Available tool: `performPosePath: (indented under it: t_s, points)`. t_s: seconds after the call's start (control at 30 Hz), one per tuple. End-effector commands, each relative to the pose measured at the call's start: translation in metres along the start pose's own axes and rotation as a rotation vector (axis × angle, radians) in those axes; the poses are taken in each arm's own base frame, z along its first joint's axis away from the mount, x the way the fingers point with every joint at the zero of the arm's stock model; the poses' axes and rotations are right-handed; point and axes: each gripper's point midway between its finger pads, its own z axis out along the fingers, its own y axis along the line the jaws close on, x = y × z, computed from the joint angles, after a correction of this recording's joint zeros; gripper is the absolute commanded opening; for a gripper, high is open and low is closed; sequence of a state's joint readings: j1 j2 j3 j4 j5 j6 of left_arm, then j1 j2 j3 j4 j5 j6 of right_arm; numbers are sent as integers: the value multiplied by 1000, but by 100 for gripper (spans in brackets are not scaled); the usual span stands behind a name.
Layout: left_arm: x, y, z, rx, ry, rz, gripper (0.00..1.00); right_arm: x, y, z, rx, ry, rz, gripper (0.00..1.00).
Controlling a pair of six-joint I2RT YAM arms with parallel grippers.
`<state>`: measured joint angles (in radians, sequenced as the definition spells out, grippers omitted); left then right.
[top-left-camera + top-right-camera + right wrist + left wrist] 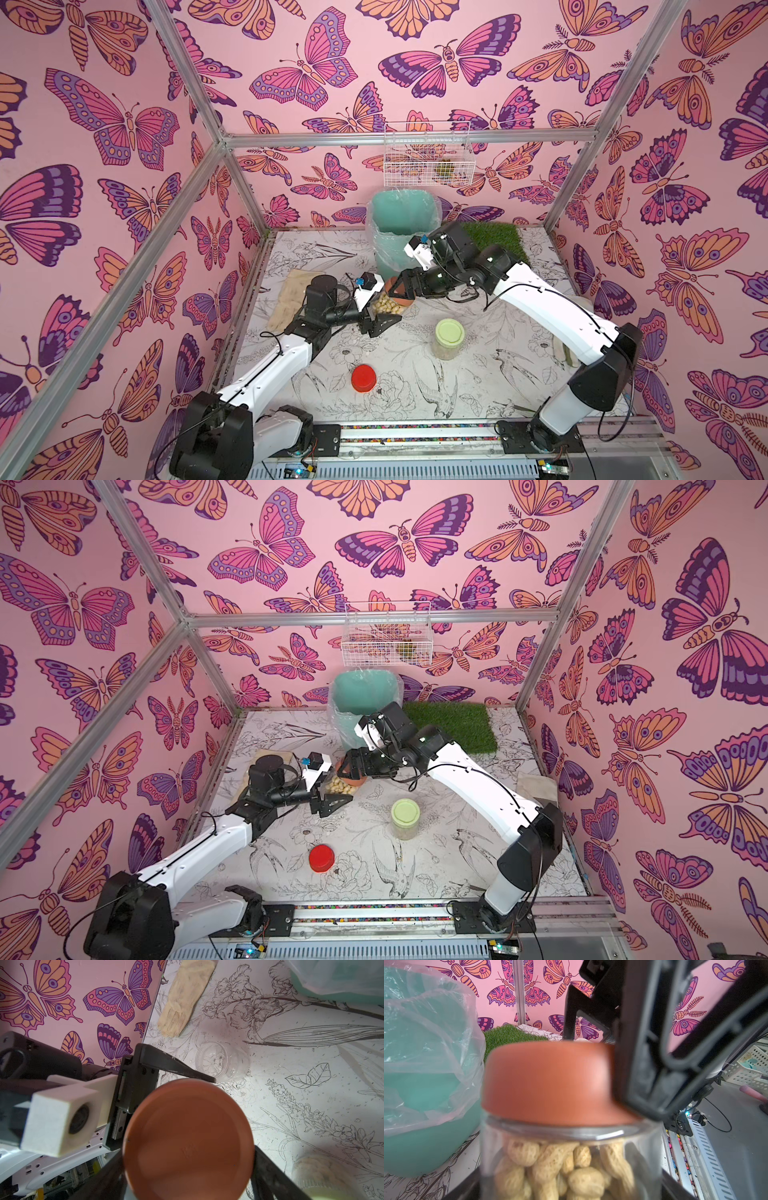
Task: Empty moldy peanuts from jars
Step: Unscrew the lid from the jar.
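Observation:
A clear jar packed with moldy peanuts [387, 308] [571, 1169] hangs tilted above the table in front of the teal bin, and my left gripper [383, 313] [571, 1190] is shut on its body. My right gripper [400, 291] [189, 1167] is closed on the jar's brown lid [352, 773] [188, 1140], a finger [639, 1076] pressing each side. A second jar with a light green lid [449, 337] [404, 817] stands upright to the right. An empty lidless jar [220, 1061] lies on the table; both top views hide it. A red lid [363, 378] rests near the front.
The teal bin [386, 257] with its clear liner stands at the back middle, just behind both grippers. A grass mat [494, 239] lies at the back right. One beige cloth [291, 297] is by the left wall. A wire basket [428, 153] hangs on the back wall.

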<state>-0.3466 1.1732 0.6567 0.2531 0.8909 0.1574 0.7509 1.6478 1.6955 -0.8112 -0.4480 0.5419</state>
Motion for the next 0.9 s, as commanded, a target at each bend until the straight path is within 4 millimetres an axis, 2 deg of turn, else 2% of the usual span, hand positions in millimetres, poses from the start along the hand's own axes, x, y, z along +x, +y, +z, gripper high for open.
performPosePath:
  t_s: [0.0, 0.13, 0.4, 0.43, 0.47, 0.57, 0.73, 0.87]
  points:
    - [-23, -5, -5, 13, -67, 91, 0, -3, 14, -5, -48, -8, -111, 77]
    - [-24, -8, -4, 31, -68, 82, 0, 4, 18, -9, -121, 10, -305, 63]
    - [-26, -16, -5, 77, -77, 66, 0, 10, -4, -23, -136, -3, -687, 62]
    - [-26, -17, -5, 84, -77, 62, 0, 13, -7, -22, -136, 2, -745, 63]
    - [-27, -18, -5, 92, -78, 59, 0, 17, 1, -31, -163, -18, -819, 65]
    - [-29, -19, -5, 108, -79, 53, 0, 19, 1, -32, -162, -16, -917, 73]
    - [-30, -19, -5, 108, -82, 55, 0, 13, 11, -39, -179, -22, -894, 99]
    - [-30, -19, -5, 107, -82, 59, 0, 15, 15, -41, -202, -35, -833, 99]
